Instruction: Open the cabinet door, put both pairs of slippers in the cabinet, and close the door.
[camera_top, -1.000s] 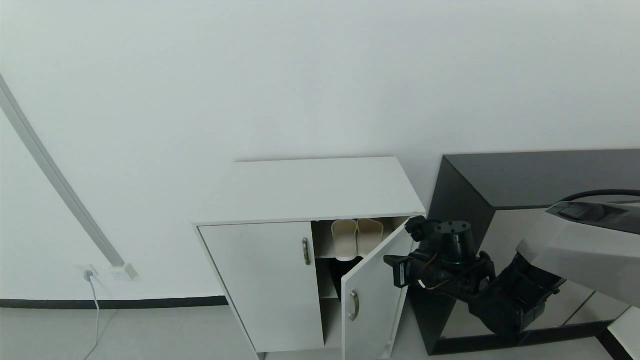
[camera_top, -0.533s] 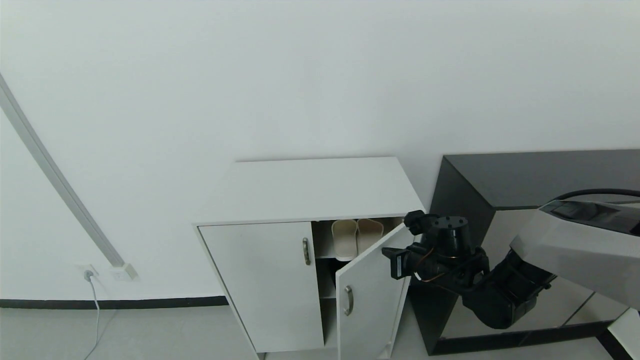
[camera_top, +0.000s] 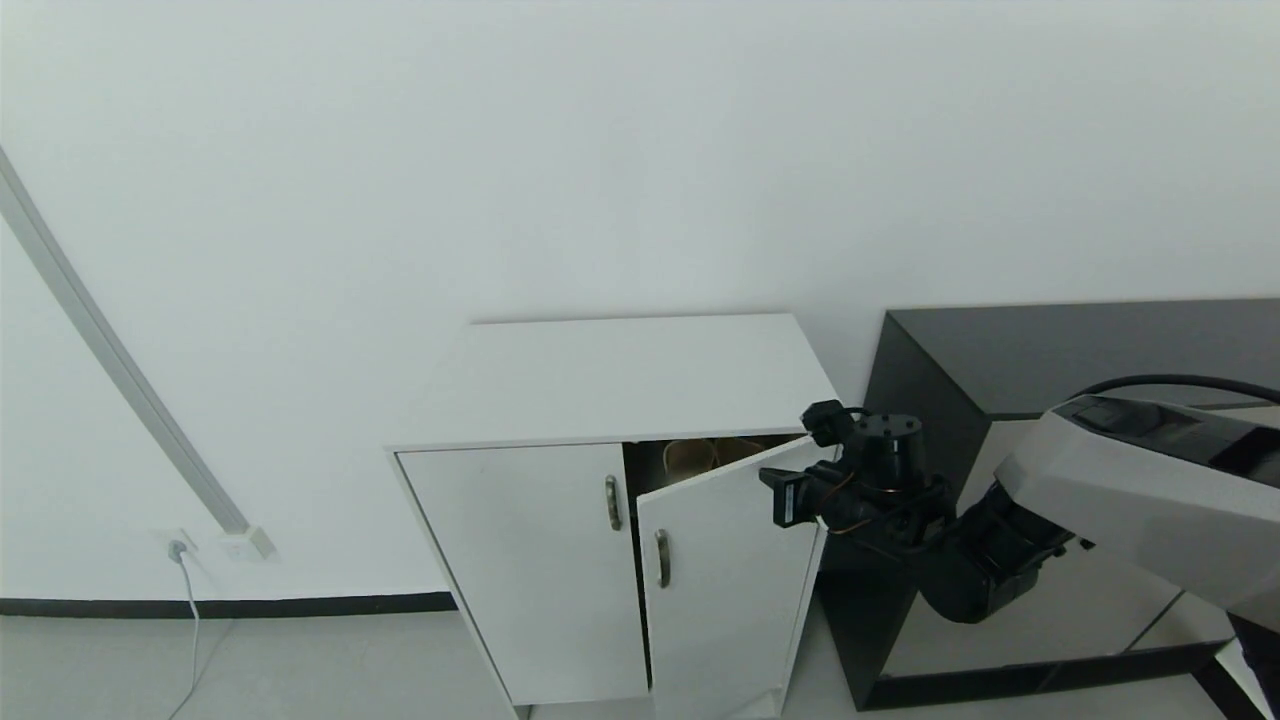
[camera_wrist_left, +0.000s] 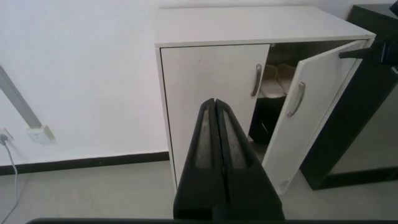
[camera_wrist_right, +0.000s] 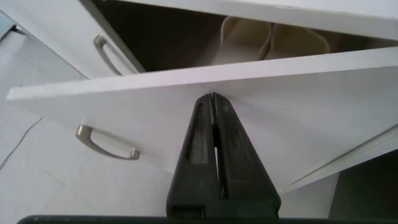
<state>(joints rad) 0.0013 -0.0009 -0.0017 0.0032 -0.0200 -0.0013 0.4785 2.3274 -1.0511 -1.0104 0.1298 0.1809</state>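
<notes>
The white cabinet (camera_top: 620, 380) stands against the wall, its left door shut and its right door (camera_top: 725, 570) ajar by a narrow gap. Through the gap a beige pair of slippers (camera_top: 690, 455) stands on the top shelf, the slippers (camera_wrist_right: 249, 34) close behind the door's top edge. A dark shape (camera_wrist_left: 267, 118) lies on the shelf below. My right gripper (camera_top: 795, 495) is shut, its tips (camera_wrist_right: 214, 98) against the outer face of the right door near its upper hinge side. My left gripper (camera_wrist_left: 214, 106) is shut and holds nothing, hanging well in front of the cabinet (camera_wrist_left: 249, 25).
A black unit (camera_top: 1050, 350) with a mirrored front stands right beside the cabinet. A wall socket with a cable (camera_top: 178, 548) and a slanted conduit (camera_top: 100, 340) are on the left wall. Open floor (camera_top: 250, 660) lies left of the cabinet.
The right door has swung from well open to nearly shut. My right gripper has moved left and toward the cabinet with it, and the door hides most of the slippers.
</notes>
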